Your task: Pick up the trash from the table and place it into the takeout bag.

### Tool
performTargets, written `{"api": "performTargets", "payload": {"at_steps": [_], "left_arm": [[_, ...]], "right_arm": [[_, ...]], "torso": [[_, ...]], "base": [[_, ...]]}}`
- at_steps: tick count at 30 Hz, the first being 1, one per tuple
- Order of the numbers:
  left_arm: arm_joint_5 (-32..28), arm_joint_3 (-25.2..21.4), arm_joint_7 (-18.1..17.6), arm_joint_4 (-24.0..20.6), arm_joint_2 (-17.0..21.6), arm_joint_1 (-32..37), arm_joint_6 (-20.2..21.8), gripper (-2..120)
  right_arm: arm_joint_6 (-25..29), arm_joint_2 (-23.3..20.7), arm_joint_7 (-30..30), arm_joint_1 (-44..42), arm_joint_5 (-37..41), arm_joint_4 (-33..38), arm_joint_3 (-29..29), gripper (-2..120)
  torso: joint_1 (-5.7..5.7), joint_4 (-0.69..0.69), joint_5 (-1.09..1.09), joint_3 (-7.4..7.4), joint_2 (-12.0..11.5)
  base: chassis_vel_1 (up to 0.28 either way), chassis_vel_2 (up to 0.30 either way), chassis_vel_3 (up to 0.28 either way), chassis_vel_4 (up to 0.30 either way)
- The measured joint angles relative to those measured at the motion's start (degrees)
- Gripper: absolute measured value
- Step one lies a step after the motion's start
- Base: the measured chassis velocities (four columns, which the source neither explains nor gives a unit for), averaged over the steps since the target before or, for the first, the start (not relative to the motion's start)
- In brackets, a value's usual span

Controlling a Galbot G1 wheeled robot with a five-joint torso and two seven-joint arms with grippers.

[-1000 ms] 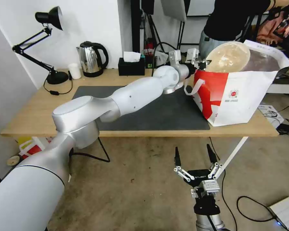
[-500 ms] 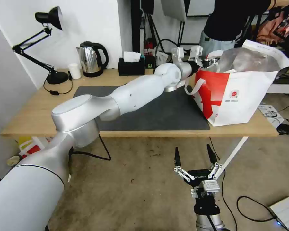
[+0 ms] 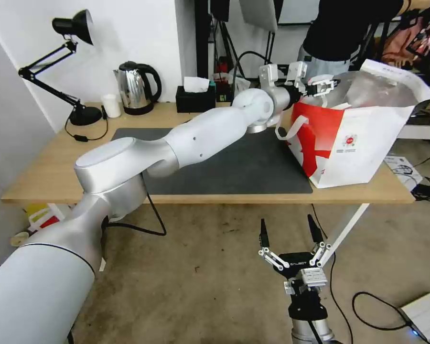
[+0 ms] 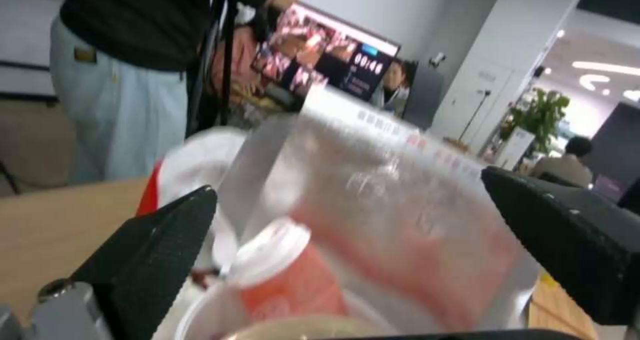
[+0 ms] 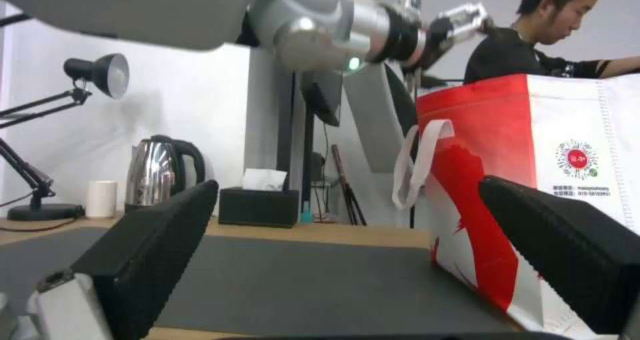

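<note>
Head view: left gripper (image 3: 326,86) sits over the near rim of the takeout bag (image 3: 363,143), fingers spread, nothing between them. Bag stands on the right end of the table (image 3: 52,177), partly on the dark mat (image 3: 234,167).

Left wrist view looks down into the bag's foil mouth: red paper cup (image 4: 287,285) with its white lid lies tilted inside, white bowl rim (image 4: 200,305) under it, a tan curved edge (image 4: 300,327) at the bottom, probably the shallow bowl. All 3 trash items look to be in the bag; tabletop around it shows no trash.

Handling, as a judgement: bag is soft and light, walls will flex and tip if bumped, strap handles (image 3: 286,131) are the place to grab. Cup is thin paper, crushes easily, lid could pop; take it mid-body. Bowls are stiff but slick; pinch at the rim.

Right gripper (image 3: 288,231) is parked low in front of the table, below the tabletop edge, jaws wide apart, empty.
</note>
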Motion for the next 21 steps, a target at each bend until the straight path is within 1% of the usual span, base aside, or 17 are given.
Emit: {"api": "performTargets", "payload": {"at_steps": [3, 5, 6, 8, 9, 10, 11, 13, 14, 18, 19, 21], "left_arm": [[-0.1, -2.0, -1.3, -1.0, 0.2, -1.7, 0.2, 100], [-0.1, -2.4, -1.6, -1.4, 0.6, -2.3, 0.3, 100], [-0.2, -2.7, -1.7, -1.7, 0.9, -2.7, 0.3, 100], [-0.3, -3.6, -2.3, -3.3, 2.9, -3.4, 0.5, 100], [-0.3, -3.6, -2.3, -3.3, 2.9, -3.4, 0.5, 100], [-0.3, -4.0, -2.9, -4.3, 4.1, -3.5, 0.6, 100], [-0.3, -4.3, -3.2, -5.1, 5.0, -3.5, 0.6, 100], [0.2, -4.7, -3.8, -7.5, 8.7, -3.1, 0.4, 100], [0.2, -4.7, -3.8, -7.5, 8.7, -3.1, 0.4, 100], [1.8, -5.2, -4.6, -12.3, 15.9, -1.9, -1.0, 100], [1.8, -5.2, -4.6, -12.3, 15.9, -1.9, -1.0, 100], [2.6, -5.8, -4.7, -15.2, 19.3, -1.1, -1.5, 100]], "right_arm": [[0.0, 0.0, 0.0, 0.0, 0.0, 0.0, 0.0, 100], [0.0, 0.0, 0.0, 0.0, 0.0, 0.0, 0.0, 100], [0.0, 0.0, 0.0, 0.0, 0.0, 0.0, 0.0, 100], [0.0, 0.0, 0.0, 0.0, 0.0, 0.0, 0.0, 100], [0.0, 0.0, 0.0, 0.0, 0.0, 0.0, 0.0, 100], [0.0, 0.0, 0.0, 0.0, 0.0, 0.0, 0.0, 100], [0.0, 0.0, 0.0, 0.0, 0.0, 0.0, 0.0, 100], [0.0, 0.0, 0.0, 0.0, 0.0, 0.0, 0.0, 100], [0.0, 0.0, 0.0, 0.0, 0.0, 0.0, 0.0, 100], [0.0, 0.0, 0.0, 0.0, 0.0, 0.0, 0.0, 100], [0.0, 0.0, 0.0, 0.0, 0.0, 0.0, 0.0, 100], [0.0, 0.0, 0.0, 0.0, 0.0, 0.0, 0.0, 100]], "torso": [[0.0, -0.01, 0.0, 0.0, 0.0], [0.0, -0.01, 0.0, 0.0, 0.0], [0.0, 0.0, 0.0, 0.0, 0.0], [0.0, -0.01, 0.0, 0.0, 0.0], [0.0, -0.01, 0.0, 0.0, 0.0], [0.0, 0.01, -0.01, 0.0, 0.0], [0.0, 0.01, -0.01, 0.0, 0.0], [0.0, -0.01, -0.01, 0.0, 0.0], [0.0, -0.01, -0.01, 0.0, 0.0], [0.0, 0.03, -0.04, 0.0, 0.0], [0.0, 0.03, -0.04, 0.0, 0.0], [0.0, 0.03, -0.03, 0.0, 0.0]], "base": [[0.0, 0.0, 0.0, 0.0], [0.0, 0.0, 0.0, 0.0], [0.0, 0.0, 0.0, 0.0], [0.0, 0.0, 0.0, 0.0], [0.0, 0.0, 0.0, 0.0], [0.0, 0.0, 0.0, 0.0], [0.0, 0.0, 0.0, 0.0], [0.0, 0.0, 0.0, 0.0], [0.0, 0.0, 0.0, 0.0], [0.0, 0.0, 0.0, 0.0], [0.0, 0.0, 0.0, 0.0], [0.0, 0.0, 0.0, 0.0]]}}
